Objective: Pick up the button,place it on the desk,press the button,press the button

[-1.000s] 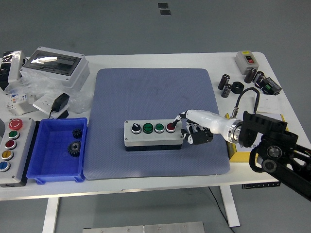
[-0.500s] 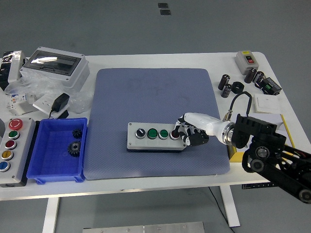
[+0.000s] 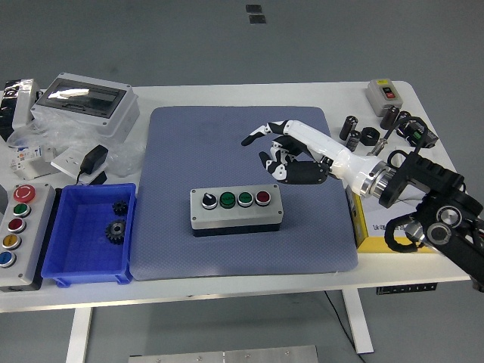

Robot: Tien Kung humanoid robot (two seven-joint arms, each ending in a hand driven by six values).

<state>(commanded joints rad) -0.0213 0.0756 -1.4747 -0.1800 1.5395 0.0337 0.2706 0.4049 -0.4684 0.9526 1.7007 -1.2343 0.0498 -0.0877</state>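
The button box [image 3: 236, 209] is seen lying flat on the blue-grey mat [image 3: 189, 144], slightly below frame centre, with nothing touching it. Four controls are carried in a row on its top face: a black selector knob [image 3: 209, 200] at left, two green buttons [image 3: 228, 200], and a red button [image 3: 262, 197] at right. The right hand [image 3: 287, 155] is positioned above and to the right of the box, clear of it, over the mat's upper right area; its fingers [image 3: 253, 136] are curled except the index finger, and nothing is held. The index finger is extended toward frame left. The left arm is not seen. A blue bin [image 3: 53, 231] containing two black gears [image 3: 116, 231] is located at lower left, just beside the mat's left edge. A second control box [image 3: 19, 234] is noted at the far left edge.
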